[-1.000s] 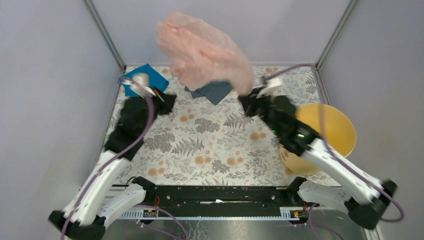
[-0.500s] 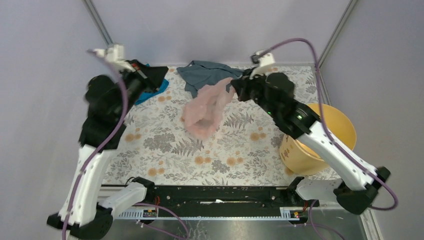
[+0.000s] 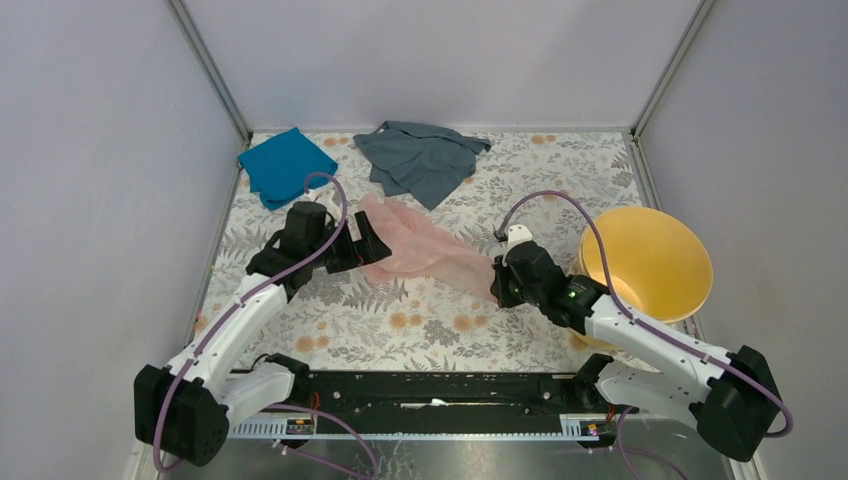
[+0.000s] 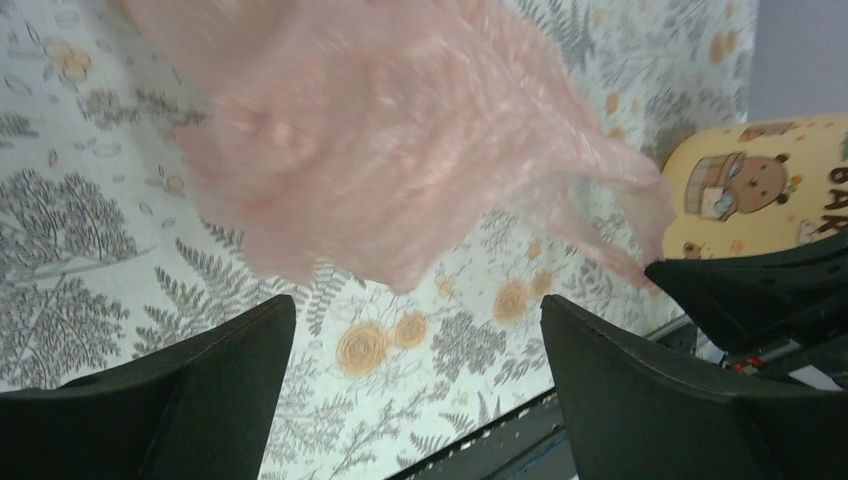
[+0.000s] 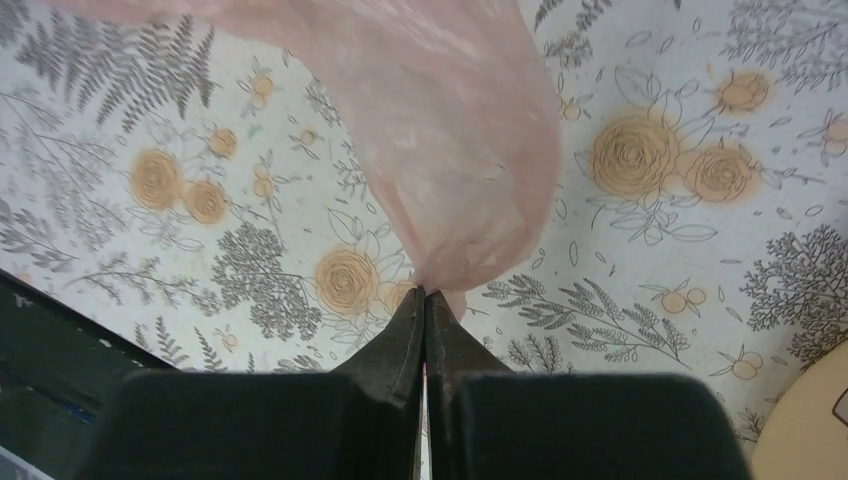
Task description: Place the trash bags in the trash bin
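Trash bag (image 3: 425, 250): long axis left-right, diagonal.

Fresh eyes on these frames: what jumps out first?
First is the wrinkly pink trash bag, stretched across mid-table between the arms. The right hand is pinched shut on one corner and the left hand is open at the other end. Next is the big yellow trash bin at the table's right edge beside the right arm, with nothing showing inside. A teal cloth and a grey cloth lie along the far edge.
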Robot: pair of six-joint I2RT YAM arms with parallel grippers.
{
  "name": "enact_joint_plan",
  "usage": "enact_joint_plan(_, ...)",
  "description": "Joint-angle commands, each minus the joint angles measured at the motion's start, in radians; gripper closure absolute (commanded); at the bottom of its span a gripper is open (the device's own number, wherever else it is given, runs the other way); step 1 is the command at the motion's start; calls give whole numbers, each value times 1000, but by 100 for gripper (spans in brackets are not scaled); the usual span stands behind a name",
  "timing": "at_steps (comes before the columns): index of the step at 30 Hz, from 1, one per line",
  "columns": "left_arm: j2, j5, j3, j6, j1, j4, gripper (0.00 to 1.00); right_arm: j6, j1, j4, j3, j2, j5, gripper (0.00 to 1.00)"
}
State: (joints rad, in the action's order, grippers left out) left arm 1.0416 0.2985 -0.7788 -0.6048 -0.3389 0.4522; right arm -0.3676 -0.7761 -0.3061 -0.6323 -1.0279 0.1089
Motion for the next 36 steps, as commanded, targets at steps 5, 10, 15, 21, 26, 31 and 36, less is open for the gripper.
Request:
enact_joint_plan(5, -64, -184, -78, 15, 3, -85, 11, 3, 1, 49, -71, 22, 33, 100)
enact_joint_plan(10, 29, -171, -127, 42, 5, -82, 13, 17, 1, 68, -71, 1, 23, 100)
enact_joint_plan(15, 198, -165, -241, 119, -19, -34, 24, 15, 1, 75, -55, 3, 19, 100)
enact_joint_plan(21, 315, -257, -304, 207, -76, -3, 34, 15, 1, 87, -34, 20, 16, 100)
enact_joint_plan(26, 381, -283, -331, 249, -94, 33, 28, 27, 1, 88, -32, 16, 10, 100)
enact_joint_plan(31, 450, -327, -402, 265, -108, 74, 30, 32, 1, 99, -35, 5, -2, 100)
enact_joint_plan(36, 511, -387, -475, 312, -131, 133, 30, 31, 1, 105, -29, 8, -3, 100)
